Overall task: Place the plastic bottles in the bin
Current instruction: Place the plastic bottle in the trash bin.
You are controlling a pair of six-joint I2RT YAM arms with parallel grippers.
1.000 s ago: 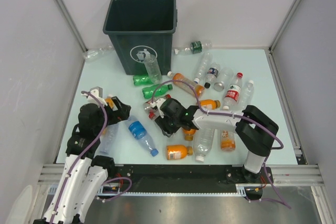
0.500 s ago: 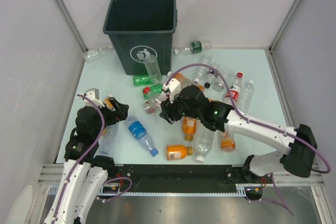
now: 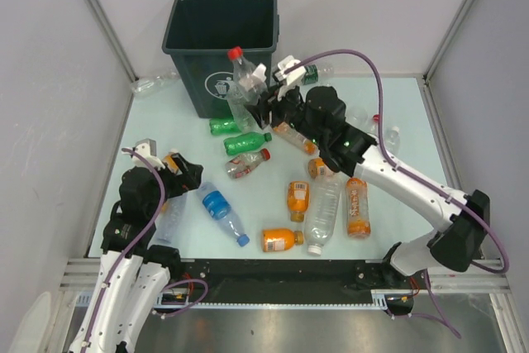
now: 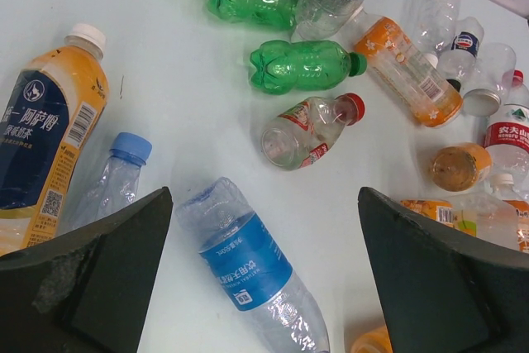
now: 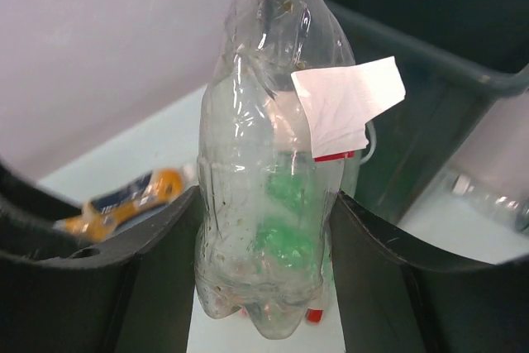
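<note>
Risen from among the loose bottles, the right gripper is now nearing the bin. The left gripper is hanging spread wide over those bottles. The right gripper is pinching a red-capped bottle upright before the bin's front, risking clipping the rim and dropping it outside.

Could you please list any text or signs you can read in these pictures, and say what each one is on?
"阿萨姆": dark blue label of the orange bottle.
"农夫山泉": the red-label bottle.
White litter pictogram, no words: front of the bin.
The blue-label bottle: "饮用天然水".
</note>
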